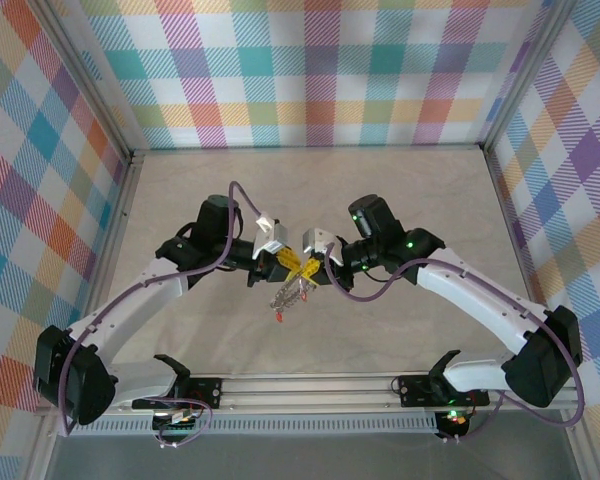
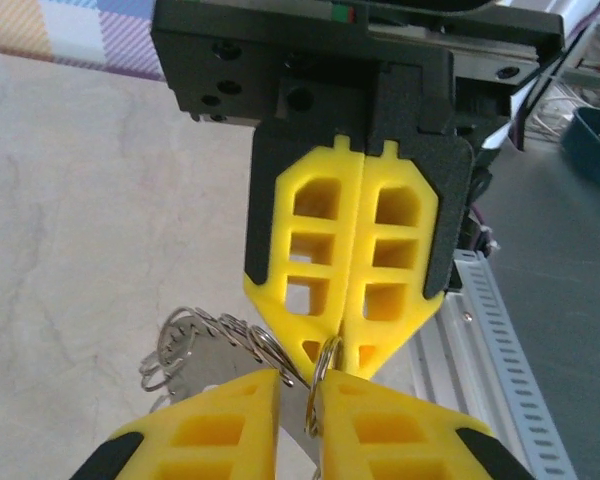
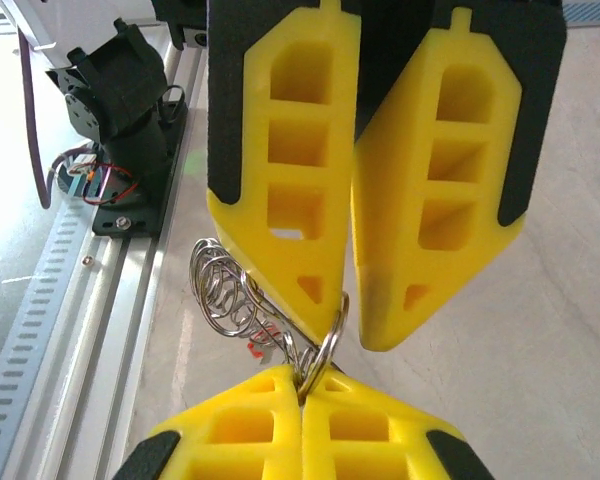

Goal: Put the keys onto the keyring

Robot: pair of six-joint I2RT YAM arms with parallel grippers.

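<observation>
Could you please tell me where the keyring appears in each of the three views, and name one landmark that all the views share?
Top external: the keyring hangs at the centre of the picture, a little above the slotted metal rail.
Left wrist: its coils sit low, left of centre.
Right wrist: its coils sit left of centre, in the lower half.
Shared landmark: the rail, at lower right in the left wrist view and at lower left in the right wrist view.
</observation>
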